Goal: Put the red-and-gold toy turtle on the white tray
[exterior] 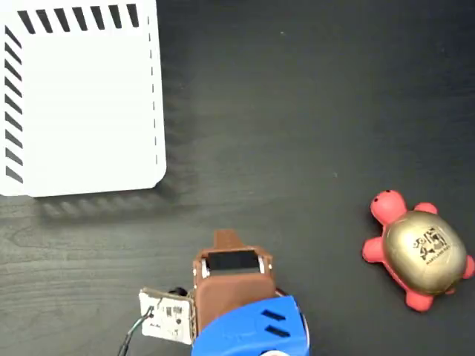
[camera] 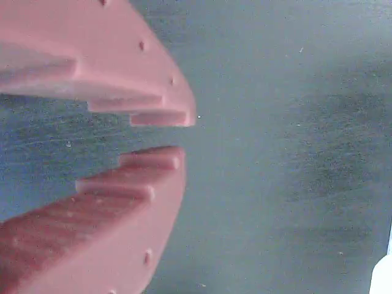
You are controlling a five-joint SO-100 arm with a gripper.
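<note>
Fingers (camera: 174,138): two reddish-brown stepped pieces in the wrist view, tips parted by a narrow gap, nothing between them; only dark wood-grain worktop (camera: 288,153) shows beyond. In the fixed view the arm enters from the bottom edge: brown gripper body (exterior: 230,278), blue joint housing (exterior: 252,330) behind it, small white circuit board (exterior: 167,315) with wires on its left side; the finger tips themselves are hidden under the body there. The red-and-gold toy turtle (exterior: 417,250) sits on the worktop well to the right of the fingers, apart from them, red head pointing up-left, gold shell with black print facing up. The white tray (exterior: 82,104) lies up and to the left, at the top-left corner, black stripes along its top and left edges, dashed line on its right edge.
</note>
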